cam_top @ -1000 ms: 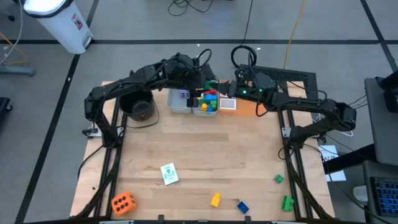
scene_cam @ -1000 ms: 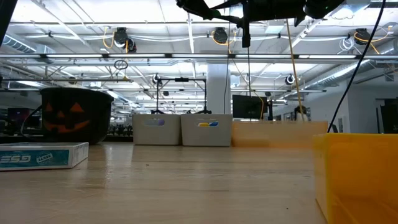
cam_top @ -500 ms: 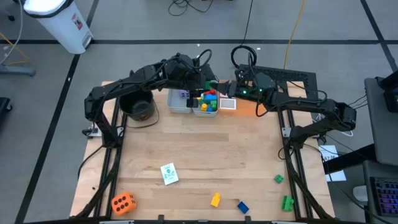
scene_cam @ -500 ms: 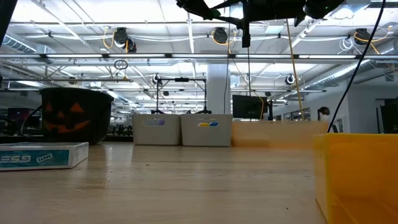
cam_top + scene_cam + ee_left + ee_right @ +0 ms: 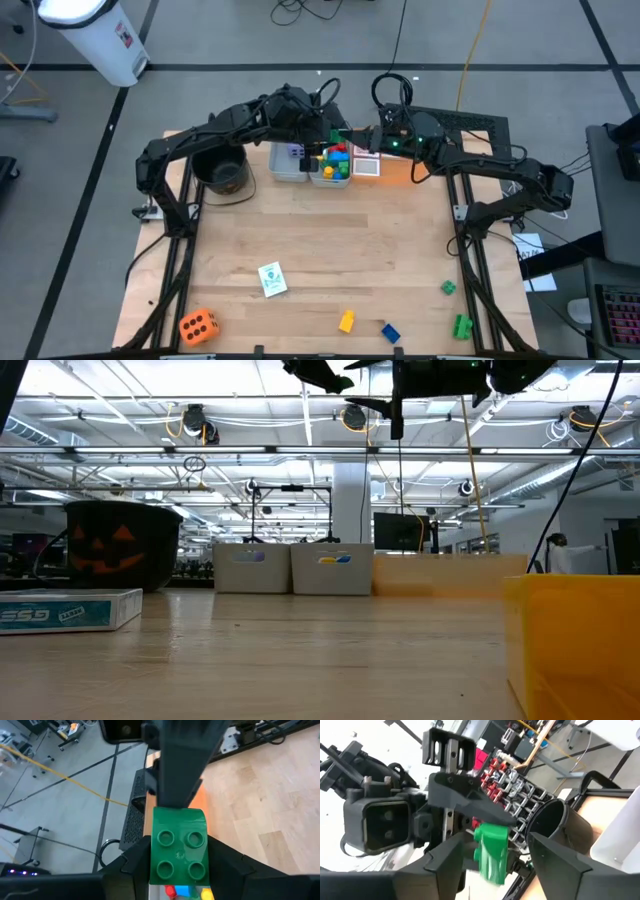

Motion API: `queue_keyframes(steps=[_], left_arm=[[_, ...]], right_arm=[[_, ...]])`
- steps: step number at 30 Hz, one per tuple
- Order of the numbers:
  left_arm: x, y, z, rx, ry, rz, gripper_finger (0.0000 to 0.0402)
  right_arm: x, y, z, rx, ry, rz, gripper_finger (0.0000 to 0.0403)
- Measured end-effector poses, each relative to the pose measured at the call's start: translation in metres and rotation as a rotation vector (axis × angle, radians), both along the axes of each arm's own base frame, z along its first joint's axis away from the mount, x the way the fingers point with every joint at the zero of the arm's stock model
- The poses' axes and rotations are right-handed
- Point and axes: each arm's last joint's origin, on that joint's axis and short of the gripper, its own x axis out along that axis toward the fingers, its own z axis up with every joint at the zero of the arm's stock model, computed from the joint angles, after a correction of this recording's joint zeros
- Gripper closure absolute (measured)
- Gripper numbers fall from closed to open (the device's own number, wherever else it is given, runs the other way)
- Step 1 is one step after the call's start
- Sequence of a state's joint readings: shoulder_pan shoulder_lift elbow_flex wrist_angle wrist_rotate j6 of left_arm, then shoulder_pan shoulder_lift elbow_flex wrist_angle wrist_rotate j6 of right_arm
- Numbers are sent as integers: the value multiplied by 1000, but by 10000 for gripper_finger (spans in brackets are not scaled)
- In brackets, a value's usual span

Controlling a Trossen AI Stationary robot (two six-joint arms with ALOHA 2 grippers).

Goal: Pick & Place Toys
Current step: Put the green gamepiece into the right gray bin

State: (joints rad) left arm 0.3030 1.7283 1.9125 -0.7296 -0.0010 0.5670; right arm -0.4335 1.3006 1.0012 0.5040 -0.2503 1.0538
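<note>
My left gripper (image 5: 328, 140) is shut on a green four-stud brick (image 5: 179, 851) and holds it in the air above the two grey bins (image 5: 290, 163) at the table's far side. My right gripper (image 5: 362, 137) is open and faces the left one. Its two fingers (image 5: 445, 860) stand on either side of the green brick (image 5: 491, 851); I cannot tell whether they touch it. The right bin (image 5: 333, 170) holds several coloured bricks. A picture card (image 5: 367, 167) lies on the orange tray (image 5: 405, 168). My left gripper pinches the green brick by two opposite side walls (image 5: 152, 865) between its two fingers. The studded top faces the wrist camera. The brick is lifted clear, above the bins.
A black pumpkin bucket (image 5: 222, 172) stands left of the bins. Near the front edge lie a card (image 5: 271, 279), an orange die (image 5: 198, 325), a yellow brick (image 5: 346, 321), a blue brick (image 5: 390, 332) and two green bricks (image 5: 461, 325). The table's middle is bare wood.
My right gripper has opened close to the left gripper and the green brick. The left gripper and the brick have kept still.
</note>
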Motion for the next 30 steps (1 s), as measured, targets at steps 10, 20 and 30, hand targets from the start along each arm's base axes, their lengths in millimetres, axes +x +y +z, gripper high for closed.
queue_keyframes(steps=[10, 20, 30], left_arm=[[-7, 19, 0, -44, -8, 42, 236], [-8, 47, -15, -180, 8, 88, 253], [21, 81, -73, -351, 106, 94, 244]], right_arm=[[-11, -23, -8, -20, 87, 20, 172], [-21, -37, -20, -63, 206, 58, 172], [-31, -37, -26, -91, 304, 104, 178]])
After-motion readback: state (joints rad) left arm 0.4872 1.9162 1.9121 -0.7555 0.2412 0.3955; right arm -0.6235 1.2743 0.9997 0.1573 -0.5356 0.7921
